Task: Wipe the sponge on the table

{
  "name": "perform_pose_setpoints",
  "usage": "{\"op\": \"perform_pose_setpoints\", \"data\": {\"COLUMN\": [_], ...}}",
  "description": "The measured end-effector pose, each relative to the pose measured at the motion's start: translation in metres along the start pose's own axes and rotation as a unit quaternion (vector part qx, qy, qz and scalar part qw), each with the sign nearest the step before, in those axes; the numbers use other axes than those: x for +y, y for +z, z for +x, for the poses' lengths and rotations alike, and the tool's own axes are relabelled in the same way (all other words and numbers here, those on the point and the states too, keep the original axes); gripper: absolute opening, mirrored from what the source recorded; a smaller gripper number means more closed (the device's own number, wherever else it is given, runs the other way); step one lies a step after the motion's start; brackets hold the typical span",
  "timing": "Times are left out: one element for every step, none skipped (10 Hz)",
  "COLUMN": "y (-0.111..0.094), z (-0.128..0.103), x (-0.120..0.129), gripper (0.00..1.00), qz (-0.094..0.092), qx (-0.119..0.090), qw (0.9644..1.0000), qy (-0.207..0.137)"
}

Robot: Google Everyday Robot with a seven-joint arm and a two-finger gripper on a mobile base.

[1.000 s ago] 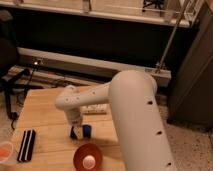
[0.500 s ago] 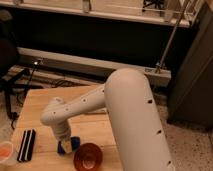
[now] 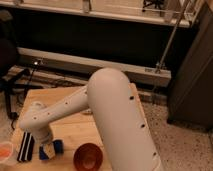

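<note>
An orange thing (image 3: 5,151) lies at the far left, cut off by the edge. Next, a black striped block (image 3: 26,148) rests on the wooden surface (image 3: 73,132). Just beside it, the claw (image 3: 48,148) is down at the blue sponge (image 3: 58,146), near the front edge. I cannot tell whether the claw is wide or narrow. To the right stands an orange-brown bowl (image 3: 88,157), below the white arm (image 3: 115,115).

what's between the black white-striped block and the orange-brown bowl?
The small bright blue sponge, lying on the light wood table, with the arm's gripper at it. This shows in the camera view.
</note>
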Motion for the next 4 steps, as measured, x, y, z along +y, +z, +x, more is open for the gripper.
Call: {"op": "perform_pose_setpoints", "data": {"y": [0.0,-0.001,-0.003,-0.005], "z": [-0.005,-0.005,-0.003,0.001], "x": [-0.014,-0.03,-0.046,-0.062], "gripper": [0.24,0.24,0.24,0.24], "qz": [0.007,0.015,0.022,0.029], "qx": [-0.002,-0.003,-0.003,-0.002], "qw": [1.0,0.9999,0.9998,0.9996], "qy": [-0.005,-0.006,-0.005,-0.004]}}
